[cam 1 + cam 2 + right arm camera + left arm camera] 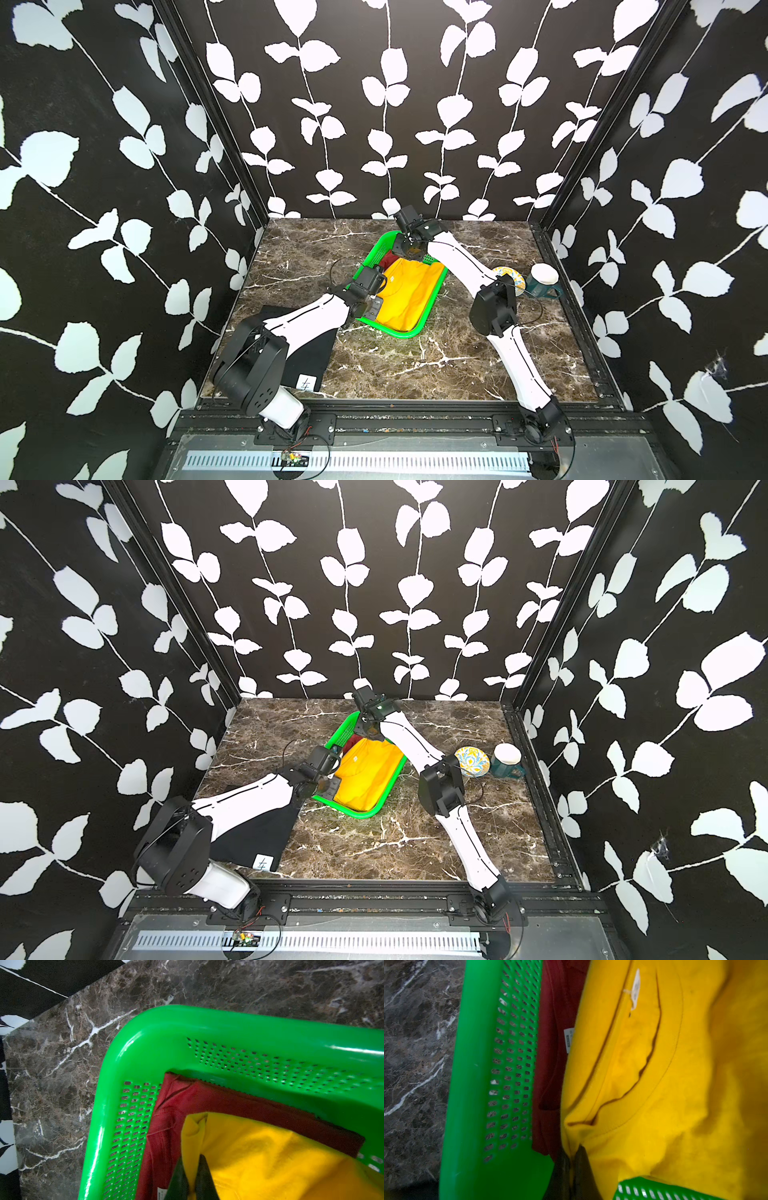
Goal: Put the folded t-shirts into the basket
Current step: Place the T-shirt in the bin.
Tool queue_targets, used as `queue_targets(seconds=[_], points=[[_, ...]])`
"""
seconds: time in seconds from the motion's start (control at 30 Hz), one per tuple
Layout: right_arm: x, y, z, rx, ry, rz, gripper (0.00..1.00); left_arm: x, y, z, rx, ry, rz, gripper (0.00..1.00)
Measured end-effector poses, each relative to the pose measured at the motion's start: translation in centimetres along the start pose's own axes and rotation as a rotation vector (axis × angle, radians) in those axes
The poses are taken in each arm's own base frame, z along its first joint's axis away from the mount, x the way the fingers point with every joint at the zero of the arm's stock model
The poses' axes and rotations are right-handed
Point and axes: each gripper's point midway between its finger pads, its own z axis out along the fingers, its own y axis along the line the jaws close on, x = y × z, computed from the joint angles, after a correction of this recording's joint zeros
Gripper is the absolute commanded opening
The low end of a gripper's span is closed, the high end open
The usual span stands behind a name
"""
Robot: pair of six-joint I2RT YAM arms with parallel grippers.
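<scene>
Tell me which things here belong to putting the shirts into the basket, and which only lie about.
Belong to the job:
bright green perforated plastic basket; yellow folded cloth t-shirt, in the basket; dark red folded cloth t-shirt, under it; black folded cloth t-shirt with white tag, outside the basket.

Only lying about:
small round patterned bowl; dark teal mug with white top.

Left arm [305, 322], white shell with black joints: elbow bent, forearm reaching forward, wrist low. Left gripper [572, 1156]: dark jaws closed, pinching an edge of the folded yellow-orange cotton t-shirt [664, 1095]. Right arm [459, 259] stretches farther back. Right gripper [191, 1160] points down, clamped on the same shirt.
</scene>
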Motion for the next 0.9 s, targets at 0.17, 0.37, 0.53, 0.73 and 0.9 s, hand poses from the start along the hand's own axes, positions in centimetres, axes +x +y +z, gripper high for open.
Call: queue_targets(seconds=[0.17,0.37,0.53,0.73,0.9], points=[[-0.2,0.8,0.0,-0.038,-0.003,0.003,0.00,-0.6,1.0,-1.3,-0.036,-0.053,-0.031,0.00],[-0.5,1.4,-0.1,-0.068,-0.007,0.017,0.00,-0.7,1.3,-1.2,-0.056,-0.070,-0.035,0.00],[-0.9,2.1,-0.8,-0.097,-0.012,0.034,0.15,-0.7,1.2,-0.6,-0.060,-0.068,-0.031,0.01],[-2.9,2.8,-1.6,-0.134,-0.069,0.050,0.45,0.1,1.9,-0.6,-0.099,-0.060,-0.029,0.33],[-3.7,1.8,-1.9,-0.124,-0.078,0.053,0.45,-0.1,3.7,-2.8,-0.156,-0.122,-0.050,0.66]])
